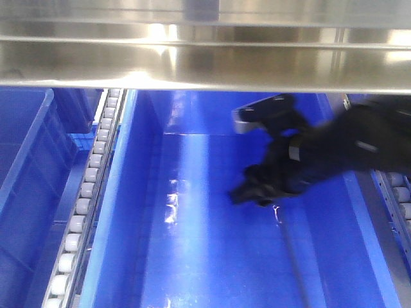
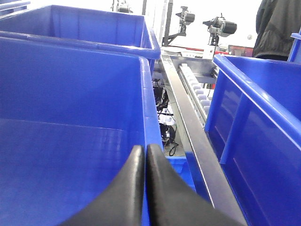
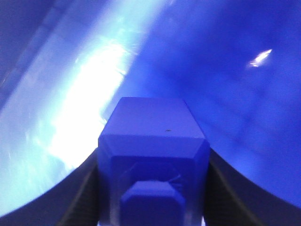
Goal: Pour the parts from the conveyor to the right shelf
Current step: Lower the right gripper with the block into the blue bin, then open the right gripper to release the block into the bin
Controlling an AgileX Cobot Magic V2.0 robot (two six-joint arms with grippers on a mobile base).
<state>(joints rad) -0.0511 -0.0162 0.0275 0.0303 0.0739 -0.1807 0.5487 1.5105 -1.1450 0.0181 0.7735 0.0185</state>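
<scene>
The right gripper (image 3: 153, 188) clamps a blue block (image 3: 153, 155) inside a blue bin (image 1: 128, 212) on the shelf (image 1: 205, 64). The left gripper (image 2: 145, 188) is pressed closed, holding nothing.

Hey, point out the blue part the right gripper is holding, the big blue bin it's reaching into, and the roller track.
blue part (image 3: 153, 155): right wrist view, on its front face.
blue bin (image 1: 192, 256): front view, on its bare floor.
roller track (image 1: 83, 205): front view, on a white roller.

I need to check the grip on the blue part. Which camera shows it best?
The right wrist view: the blue part fills the frame, clamped in the right claw. The front view shows only the dark arm inside the blue bin, the part hidden. The left wrist view lacks it.
</scene>
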